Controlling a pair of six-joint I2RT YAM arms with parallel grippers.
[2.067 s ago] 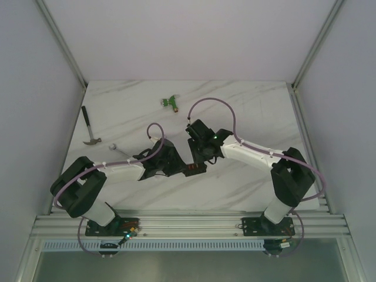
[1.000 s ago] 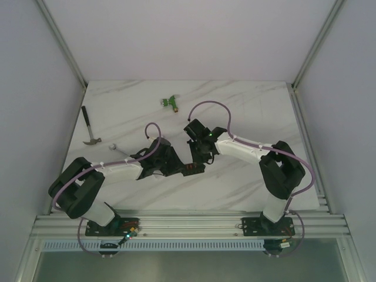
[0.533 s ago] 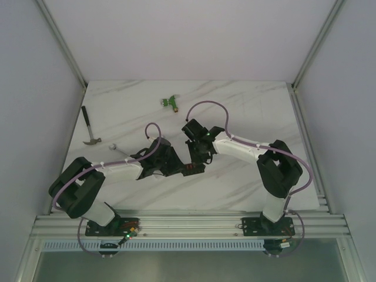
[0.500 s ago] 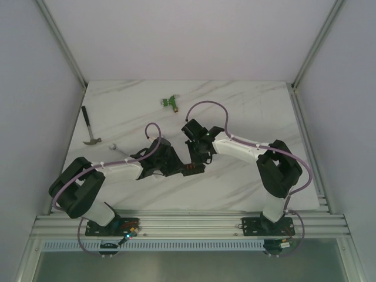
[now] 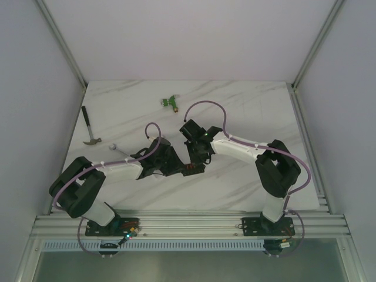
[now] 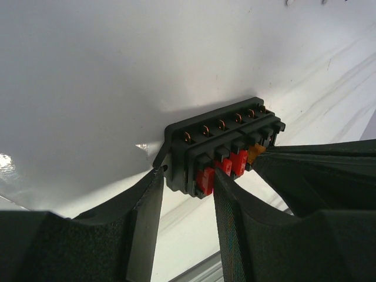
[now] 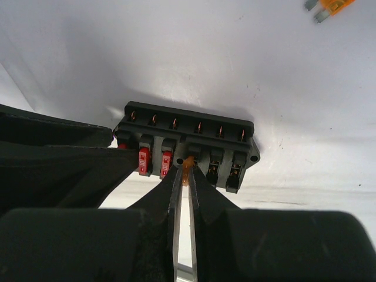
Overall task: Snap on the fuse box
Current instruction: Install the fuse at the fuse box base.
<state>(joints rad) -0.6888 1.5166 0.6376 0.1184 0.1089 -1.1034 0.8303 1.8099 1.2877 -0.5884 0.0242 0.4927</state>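
Note:
The fuse box is a small black block on the white table between my two grippers. In the left wrist view the fuse box shows three red fuses and one orange one in its slots. My left gripper is shut on its near end, one finger on each side. In the right wrist view my right gripper is shut on a thin orange fuse whose tip sits in a middle slot of the fuse box. Two slots to its right are empty. In the top view both grippers, left and right, meet at the box.
A green T-shaped connector lies at the back of the table. A small hammer lies at the left edge, with a small metal piece near it. A loose orange fuse lies beyond the box.
My right arm has drawn in slightly to the left, its gripper staying at the box. The left arm and the fuse box have not moved.

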